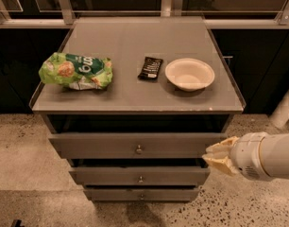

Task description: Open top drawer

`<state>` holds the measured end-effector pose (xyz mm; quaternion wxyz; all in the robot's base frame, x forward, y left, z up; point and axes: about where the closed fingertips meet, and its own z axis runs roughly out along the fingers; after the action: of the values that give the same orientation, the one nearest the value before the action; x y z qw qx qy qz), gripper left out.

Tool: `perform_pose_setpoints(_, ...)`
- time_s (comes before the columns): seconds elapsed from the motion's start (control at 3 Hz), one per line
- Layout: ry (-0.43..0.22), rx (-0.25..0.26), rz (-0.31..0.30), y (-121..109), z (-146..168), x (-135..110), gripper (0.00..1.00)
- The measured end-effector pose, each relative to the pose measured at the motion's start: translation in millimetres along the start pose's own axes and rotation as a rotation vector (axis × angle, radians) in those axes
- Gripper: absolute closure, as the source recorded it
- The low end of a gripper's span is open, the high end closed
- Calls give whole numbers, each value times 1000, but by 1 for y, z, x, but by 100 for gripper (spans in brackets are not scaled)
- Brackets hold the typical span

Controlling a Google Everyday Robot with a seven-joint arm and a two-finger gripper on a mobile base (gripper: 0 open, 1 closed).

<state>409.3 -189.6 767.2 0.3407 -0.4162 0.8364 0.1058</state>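
The top drawer (97,145) is the widest of three grey fronts under the cabinet top, with a small round metal knob (139,149) at its centre. A dark gap shows above it. My gripper (217,155), with cream fingers on a white arm, comes in from the right. It is at the right end of the top drawer front, well right of the knob and at about its height. Its fingers (223,144) point left, stand slightly apart and hold nothing.
On the cabinet top (135,98) lie a green chip bag (76,71), a black snack bar (149,67) and a white bowl (190,74). Two narrower drawer fronts (140,176) sit below. A white post (284,110) stands at the right on the speckled floor.
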Motion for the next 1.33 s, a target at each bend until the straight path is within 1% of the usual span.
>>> perform_pose_setpoints(0.33, -78, 35, 20, -3, 4, 0, 88)
perform_pose_setpoints(0.67, -256, 88, 101, -16, 22, -1, 100)
perform_pose_setpoints(1.0, -400, 125, 130, -23, 37, -5, 100)
perform_pose_setpoints(1.33, -468, 145, 129, -30, 54, -13, 100)
